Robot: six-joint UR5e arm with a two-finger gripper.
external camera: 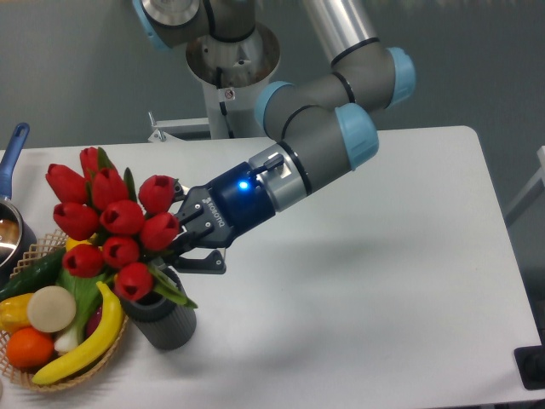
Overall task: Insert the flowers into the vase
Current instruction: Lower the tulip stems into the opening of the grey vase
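The flowers (111, 221), a bunch of red tulips with green leaves, hang tilted in the air at the left, buds pointing up-left over the basket. My gripper (189, 230) is shut on their stems, which the buds and fingers mostly hide. The vase (162, 317), dark grey and ribbed, stands on the table just below the bunch. The lowest bud and a leaf overlap its rim, and I cannot tell whether any stem is inside the opening.
A woven basket (43, 249) of fruit and vegetables sits against the vase's left side. A pot with a blue handle (12, 153) stands at the far left edge. The arm's base (230, 68) rises behind the table.
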